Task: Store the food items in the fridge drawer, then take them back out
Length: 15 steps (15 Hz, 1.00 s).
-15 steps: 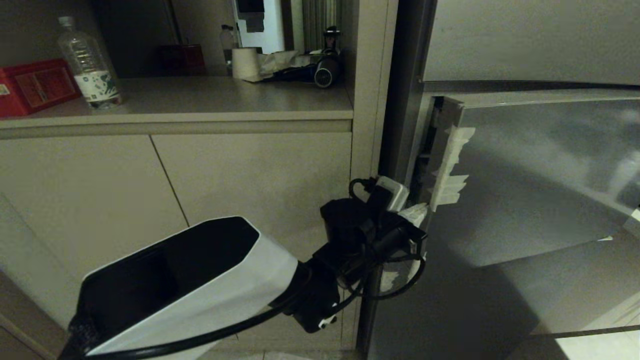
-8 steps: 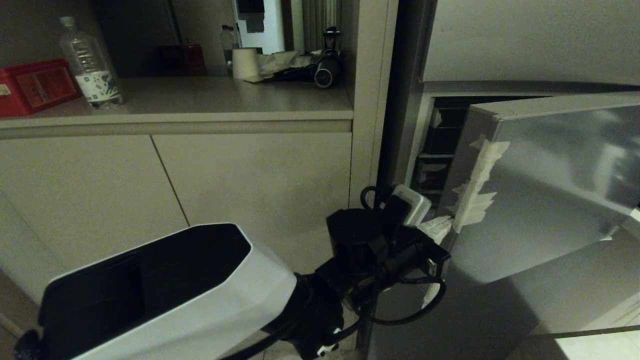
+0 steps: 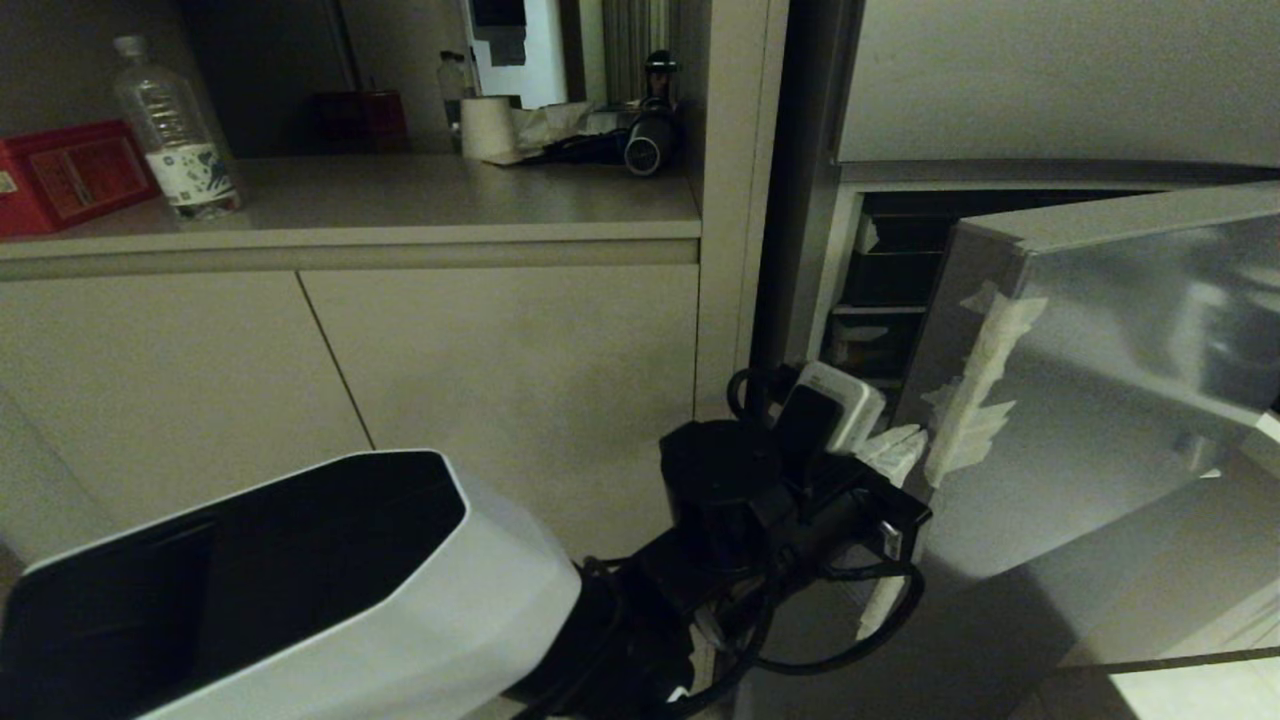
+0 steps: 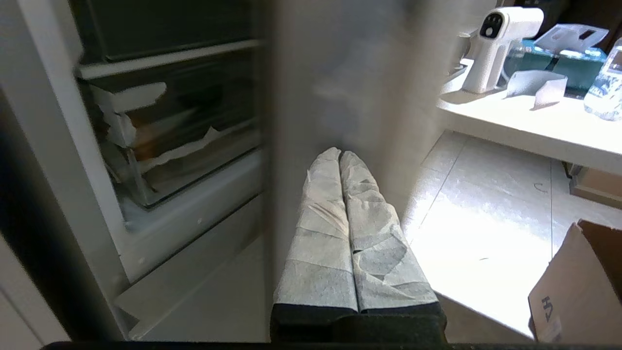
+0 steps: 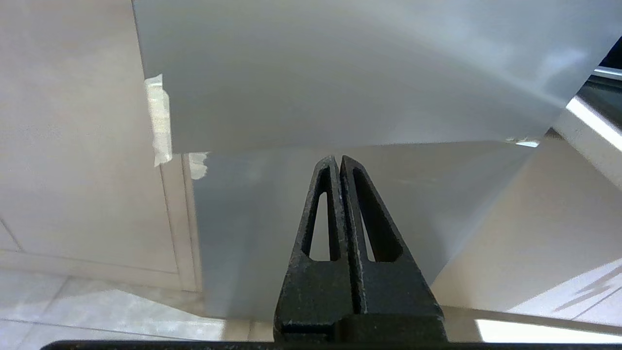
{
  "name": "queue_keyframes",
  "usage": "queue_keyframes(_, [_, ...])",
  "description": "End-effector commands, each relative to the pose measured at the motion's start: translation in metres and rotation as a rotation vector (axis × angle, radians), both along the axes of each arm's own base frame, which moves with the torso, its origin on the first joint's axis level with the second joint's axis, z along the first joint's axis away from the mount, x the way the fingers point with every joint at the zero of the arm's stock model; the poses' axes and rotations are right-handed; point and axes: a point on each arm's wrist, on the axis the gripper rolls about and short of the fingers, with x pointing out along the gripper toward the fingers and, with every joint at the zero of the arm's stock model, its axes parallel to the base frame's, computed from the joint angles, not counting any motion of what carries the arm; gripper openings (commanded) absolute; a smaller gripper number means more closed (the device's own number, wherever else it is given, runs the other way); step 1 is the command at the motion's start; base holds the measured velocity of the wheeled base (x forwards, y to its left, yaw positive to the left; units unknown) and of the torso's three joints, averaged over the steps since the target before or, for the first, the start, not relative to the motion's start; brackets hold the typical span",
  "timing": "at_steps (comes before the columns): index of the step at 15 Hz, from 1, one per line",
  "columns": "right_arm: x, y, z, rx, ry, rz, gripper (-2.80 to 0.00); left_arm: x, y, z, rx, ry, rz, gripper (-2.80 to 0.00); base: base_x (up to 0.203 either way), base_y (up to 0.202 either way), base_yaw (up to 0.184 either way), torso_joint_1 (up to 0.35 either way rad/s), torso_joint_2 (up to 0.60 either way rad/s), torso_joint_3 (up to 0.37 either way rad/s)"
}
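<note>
Fridge drawer [image 4: 194, 160], a clear plastic bin with a tall front lip, sits inside the dim fridge compartment, seen through the gap past the door; torn white tape [image 4: 131, 97] clings to its front and something tan-orange shows blurred behind the plastic, though I cannot tell what it is. The dark-green pepper is not visible to me in any view.

My left gripper [image 4: 340, 155] has its two cloth-wrapped fingers [image 4: 320, 218] pressed flat together, pinching nothing. Their tips lie against the edge of the grey brushed-metal fridge door [image 3: 1100, 380], which stands ajar. In the head view my left gripper [image 3: 895, 450] pokes out just beside the strip of crumpled masking tape [image 3: 975, 400] stuck along that door edge.

My right gripper [image 5: 340, 163] hangs low in front of the door's outer face, its bare black fingers [image 5: 316, 218] closed tight against each other, holding nothing and touching nothing.

On the beige cabinet counter [image 3: 400, 210] to the left stand a clear plastic water bottle [image 3: 175, 130] and a red box [image 3: 65, 175].
</note>
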Motion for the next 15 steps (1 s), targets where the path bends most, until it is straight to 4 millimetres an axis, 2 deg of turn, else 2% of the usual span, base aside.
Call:
queue_keyframes(1, [0.002, 0.0, -0.008, -0.006, 0.026, 0.001, -2.8, -0.005, 0.006, 0.009, -0.016, -0.007, 0.003, -2.8, 0.0, 0.0, 0.0, 0.0, 0.0, 0.0])
queue_keyframes(4, [0.002, 0.0, -0.008, -0.006, 0.026, 0.001, -2.8, -0.007, 0.0, 0.008, -0.021, -0.01, -0.009, -2.8, 0.0, 0.0, 0.0, 0.0, 0.0, 0.0])
queue_keyframes(7, [0.002, 0.0, -0.008, -0.004, 0.026, -0.003, -2.8, -0.01, 0.005, 0.018, -0.036, -0.019, -0.007, -2.8, 0.0, 0.0, 0.0, 0.0, 0.0, 0.0])
queue_keyframes(10, [0.002, -0.001, -0.007, 0.065, 0.016, -0.022, -2.8, -0.017, 0.016, 0.018, -0.023, -0.01, -0.01, -2.8, 0.0, 0.0, 0.0, 0.0, 0.0, 0.0])
queue_keyframes(15, [0.002, -0.001, -0.007, 0.066, 0.016, -0.022, -2.8, -0.02, 0.024, 0.017, -0.025, -0.006, -0.01, -2.8, 0.002, 0.007, -0.156, 0.0, 0.0, 0.005])
